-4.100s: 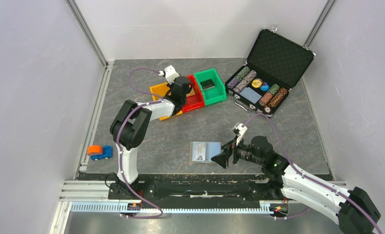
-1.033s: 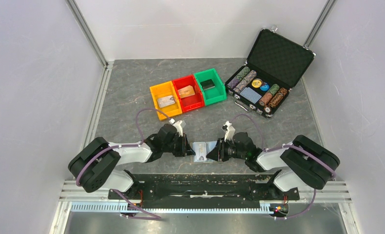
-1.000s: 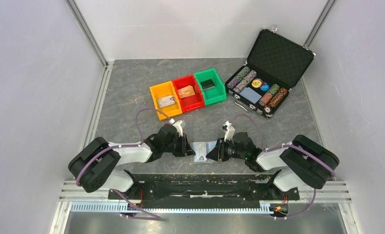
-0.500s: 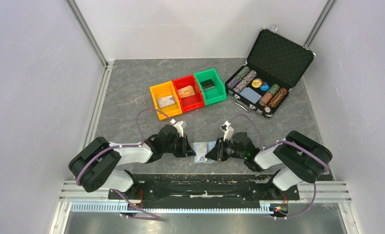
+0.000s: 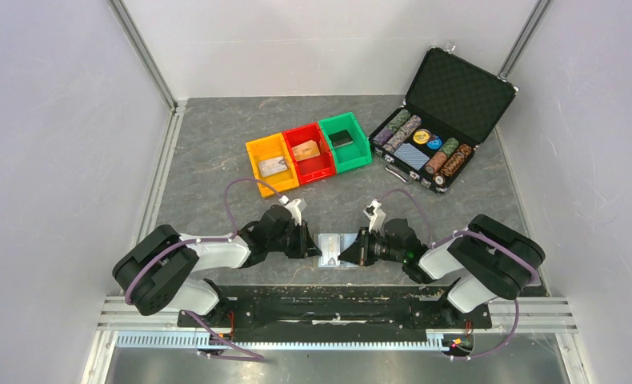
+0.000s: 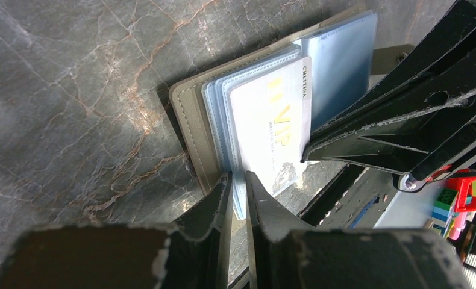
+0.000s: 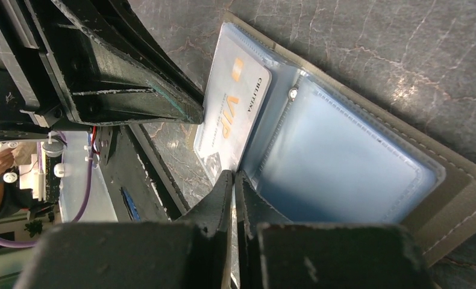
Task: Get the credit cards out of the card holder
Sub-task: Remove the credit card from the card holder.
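Pinning holder (image 6: 190, 120) with left pincer (image 6: 235, 176) clamped on its edge | right pincer (image 7: 232, 173) closed on card (image 7: 232, 120) corner | we risk thin grip slipping, holder dragging.

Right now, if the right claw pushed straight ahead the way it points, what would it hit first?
The VIP card it pinches, in the card holder; beyond that, likely the left claw.

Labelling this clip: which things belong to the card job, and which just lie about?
In the job: grey bifold card holder with light-blue sleeves; white plastic VIP card; left gripper, pinching the holder's edge; right gripper, shut on the card; yellow, red and green plastic bins, seemingly receiving cards.
Lying about: open black chip case.
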Controlling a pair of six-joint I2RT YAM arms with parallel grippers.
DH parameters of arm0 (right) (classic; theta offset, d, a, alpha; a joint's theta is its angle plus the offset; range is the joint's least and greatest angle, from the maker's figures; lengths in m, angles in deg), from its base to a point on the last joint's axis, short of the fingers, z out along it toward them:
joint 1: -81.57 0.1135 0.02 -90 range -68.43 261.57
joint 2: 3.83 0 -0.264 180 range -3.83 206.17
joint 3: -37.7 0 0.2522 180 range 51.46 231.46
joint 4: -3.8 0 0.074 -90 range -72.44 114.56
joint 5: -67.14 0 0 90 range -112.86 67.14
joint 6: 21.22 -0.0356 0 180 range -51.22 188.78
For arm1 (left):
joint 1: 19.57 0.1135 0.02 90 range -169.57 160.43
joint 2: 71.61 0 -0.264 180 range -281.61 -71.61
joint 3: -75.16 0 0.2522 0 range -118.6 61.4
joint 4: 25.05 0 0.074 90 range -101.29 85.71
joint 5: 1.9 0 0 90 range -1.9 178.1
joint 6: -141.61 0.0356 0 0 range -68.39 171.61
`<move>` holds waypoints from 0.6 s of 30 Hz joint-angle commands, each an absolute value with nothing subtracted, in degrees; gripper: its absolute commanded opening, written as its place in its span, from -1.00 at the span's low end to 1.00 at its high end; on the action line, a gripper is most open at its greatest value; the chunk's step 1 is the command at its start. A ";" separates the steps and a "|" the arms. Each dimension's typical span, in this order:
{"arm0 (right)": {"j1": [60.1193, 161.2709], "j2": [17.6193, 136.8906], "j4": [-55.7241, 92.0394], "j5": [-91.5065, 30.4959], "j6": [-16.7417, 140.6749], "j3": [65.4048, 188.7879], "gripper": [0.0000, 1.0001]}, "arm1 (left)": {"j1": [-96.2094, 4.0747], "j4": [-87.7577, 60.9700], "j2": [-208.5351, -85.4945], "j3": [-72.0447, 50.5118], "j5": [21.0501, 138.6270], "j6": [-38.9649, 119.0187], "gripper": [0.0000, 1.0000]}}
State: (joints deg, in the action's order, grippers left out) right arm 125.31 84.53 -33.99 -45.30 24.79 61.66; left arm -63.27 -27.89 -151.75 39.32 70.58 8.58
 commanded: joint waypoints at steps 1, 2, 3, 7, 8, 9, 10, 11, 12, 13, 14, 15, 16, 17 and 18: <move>125.32 83.40 -36.62 -47.00 24.69 60.67 -1.00 | -64.30 -27.65 -152.71 40.66 71.65 7.38 -0.60; 125.25 83.20 -36.43 -47.16 24.58 60.69 -1.00 | -64.30 -27.72 -152.95 40.70 71.65 7.40 -0.60; 125.12 83.04 -36.32 -47.35 24.49 60.68 -1.00 | -64.30 -27.72 -153.03 40.75 71.74 7.42 -0.60; 124.57 81.52 -36.25 -47.81 23.89 60.15 -1.00 | -64.30 -27.71 -153.35 40.75 71.95 7.57 -0.60; 124.26 81.08 -35.99 -47.76 23.71 59.91 -1.00 | -64.30 -27.67 -153.40 40.75 72.07 7.66 -0.60; 123.96 80.42 -35.68 -47.66 23.59 59.78 -1.00 | -64.30 -27.72 -153.41 40.75 72.17 7.65 -0.60; 123.55 79.93 -35.32 -47.74 23.44 59.61 -1.00 | -64.30 -27.72 -153.39 40.75 72.16 7.66 -0.60; 123.20 79.62 -34.98 -47.84 23.31 59.53 -1.00 | -64.30 -27.64 -153.38 40.76 72.22 7.74 -0.60; 122.73 79.31 -34.46 -48.10 23.10 59.43 -1.00 | -64.30 -27.68 -153.36 40.75 72.29 7.75 -0.60; 122.37 79.15 -34.21 -48.47 22.89 59.38 -1.00 | -64.30 -27.71 -153.39 40.67 72.19 7.75 -0.60; 122.01 78.98 -34.48 -49.25 22.62 59.24 -1.00 | -64.30 -27.69 -153.37 40.58 72.14 7.75 -0.60; 121.77 78.85 -35.00 -49.83 22.30 59.05 -1.00 | -64.30 -27.64 -153.41 40.48 72.10 7.68 -0.59; 121.54 78.71 -35.54 -50.21 21.91 58.85 -1.00 | -64.30 -27.72 -153.35 40.48 72.14 7.75 -0.59; 121.35 78.52 -35.77 -50.37 21.57 58.61 -1.00 | -64.30 -27.68 -153.41 40.40 72.20 7.75 -0.59; 121.14 78.31 -35.87 -50.60 21.35 58.48 -1.00 | -64.30 -27.71 -153.36 40.40 72.25 7.73 -0.59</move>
